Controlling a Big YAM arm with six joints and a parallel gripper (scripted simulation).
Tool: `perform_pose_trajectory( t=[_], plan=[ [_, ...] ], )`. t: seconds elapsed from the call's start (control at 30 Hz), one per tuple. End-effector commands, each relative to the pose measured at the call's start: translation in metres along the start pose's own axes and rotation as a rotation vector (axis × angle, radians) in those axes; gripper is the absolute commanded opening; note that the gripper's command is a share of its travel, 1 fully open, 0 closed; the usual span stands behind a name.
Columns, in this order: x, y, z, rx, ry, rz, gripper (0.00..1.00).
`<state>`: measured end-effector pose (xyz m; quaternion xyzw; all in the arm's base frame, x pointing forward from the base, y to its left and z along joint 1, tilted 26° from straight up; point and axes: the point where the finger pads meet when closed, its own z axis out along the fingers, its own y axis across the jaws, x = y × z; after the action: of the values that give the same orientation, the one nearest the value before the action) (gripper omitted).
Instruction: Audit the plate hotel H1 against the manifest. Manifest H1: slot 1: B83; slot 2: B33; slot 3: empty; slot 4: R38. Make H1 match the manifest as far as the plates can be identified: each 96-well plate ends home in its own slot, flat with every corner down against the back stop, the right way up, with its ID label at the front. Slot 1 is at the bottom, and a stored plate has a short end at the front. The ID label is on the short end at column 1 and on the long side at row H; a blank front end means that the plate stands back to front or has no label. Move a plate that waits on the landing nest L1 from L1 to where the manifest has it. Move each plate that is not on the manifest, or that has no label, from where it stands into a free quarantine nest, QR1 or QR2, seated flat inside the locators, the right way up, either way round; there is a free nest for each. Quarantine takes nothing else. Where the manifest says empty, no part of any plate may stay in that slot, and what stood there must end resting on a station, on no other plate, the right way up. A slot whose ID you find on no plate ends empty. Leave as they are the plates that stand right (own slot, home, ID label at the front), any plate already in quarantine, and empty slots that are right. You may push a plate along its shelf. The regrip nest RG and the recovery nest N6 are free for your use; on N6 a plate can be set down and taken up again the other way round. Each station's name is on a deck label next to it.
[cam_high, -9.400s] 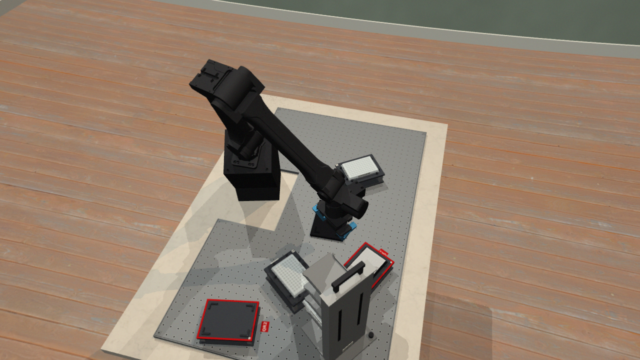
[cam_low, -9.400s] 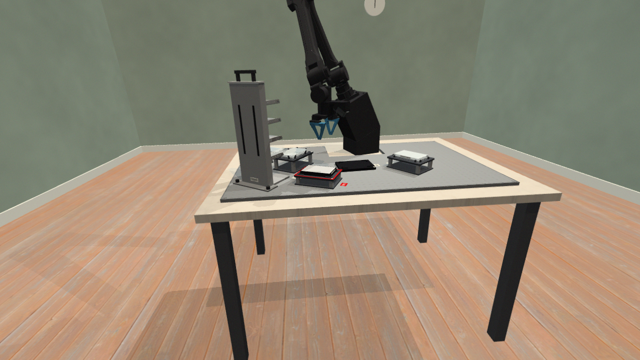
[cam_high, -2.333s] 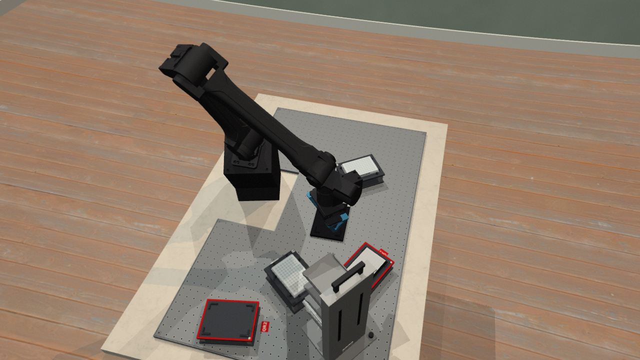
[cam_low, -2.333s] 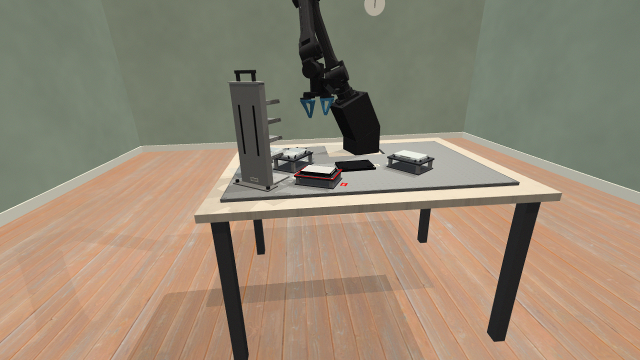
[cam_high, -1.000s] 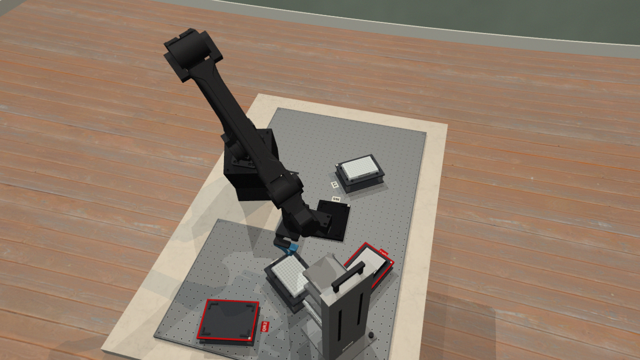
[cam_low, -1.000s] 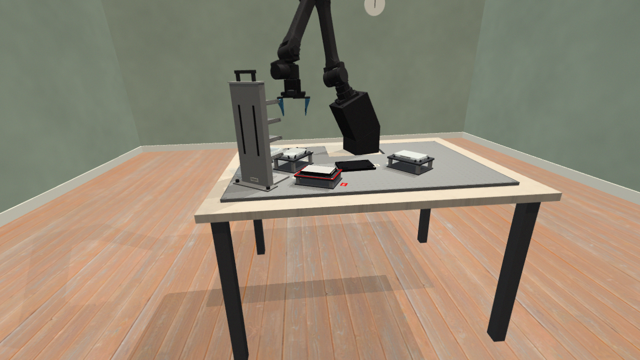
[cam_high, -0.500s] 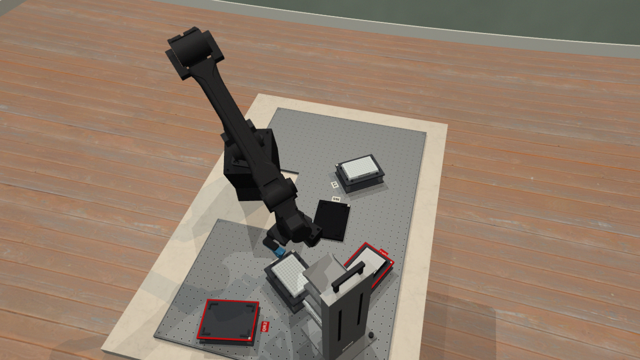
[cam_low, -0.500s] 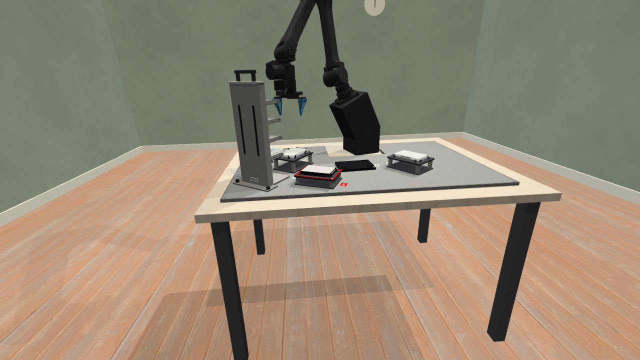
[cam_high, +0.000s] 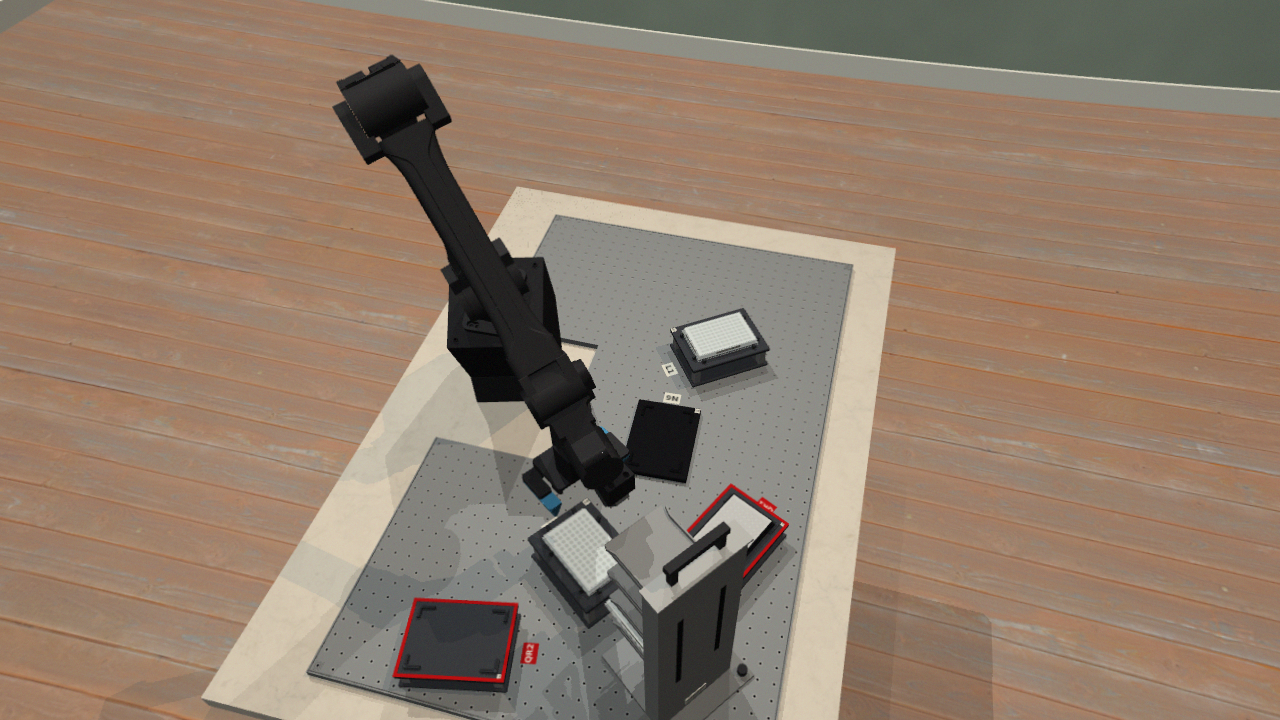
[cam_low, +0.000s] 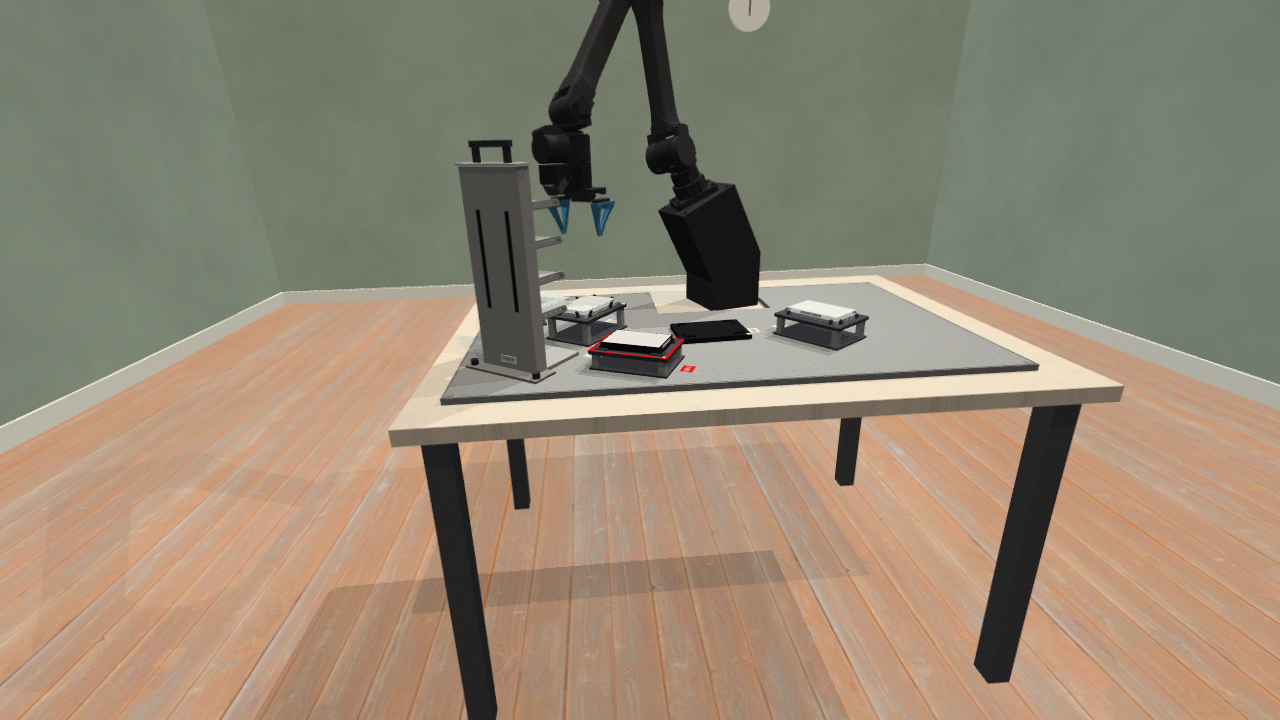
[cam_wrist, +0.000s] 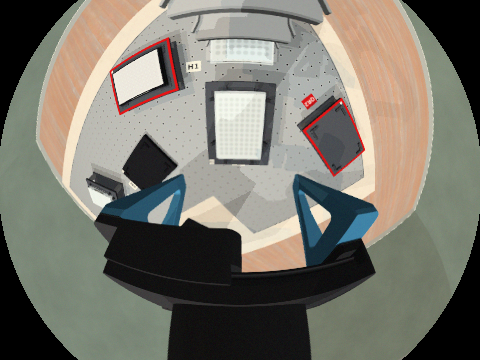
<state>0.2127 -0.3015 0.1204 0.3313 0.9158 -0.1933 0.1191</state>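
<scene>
Nearest in the exterior view is the table (cam_low: 751, 402) with a grey deck (cam_low: 895, 344) on it. At the front left stands the hotel (cam_low: 496, 259), a grey tower with a black handle. Its shelves stick out toward the arm. The small plate on its foot cannot be read.

Just beside the hotel is a red-framed nest (cam_low: 637, 355) with a white plate (cam_low: 637, 339) lying flat in it. The red tag next to it is too small to read. The wrist view shows a small white tag that reads "H1" (cam_wrist: 194, 66) between this nest and the hotel.

Behind it lies the black flat nest (cam_high: 663, 439), with a tag that reads "N6" (cam_high: 672, 396), upside down in the top view. Farther right a raised nest (cam_high: 720, 347) carries a plate (cam_high: 718, 335) with its wells up; its tag reads "L1" (cam_high: 667, 368).

In front of the hotel's open side a raised nest (cam_wrist: 240, 122) holds another plate (cam_wrist: 239, 122), wells up. The other red-framed nest (cam_high: 457, 641) holds no plate; its tag seems to read "QR2" (cam_high: 529, 653).

The gripper (cam_low: 580, 215) hangs high above the deck, beside the hotel's upper shelves, fingers pointing down. It is wide open and holds nothing. The plate in front of the hotel lies well below it, apart from it.
</scene>
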Motion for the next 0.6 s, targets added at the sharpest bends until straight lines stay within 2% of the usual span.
perform_pose_trajectory(
  t=[0.0,0.1,0.17,0.2,0.27,0.57],
  plan=[
    [-0.001,-0.004,0.014,0.003,-0.001,0.046,1.00],
    [-0.001,-0.004,0.024,0.003,-0.001,0.046,1.00],
    [-0.001,-0.004,0.024,0.003,-0.001,0.046,1.00],
    [-0.011,-0.005,0.024,0.006,-0.019,0.034,1.00],
    [-0.001,-0.004,0.035,0.004,-0.001,0.024,1.00],
    [-0.001,-0.004,0.064,0.004,-0.002,0.024,1.00]
  ],
)
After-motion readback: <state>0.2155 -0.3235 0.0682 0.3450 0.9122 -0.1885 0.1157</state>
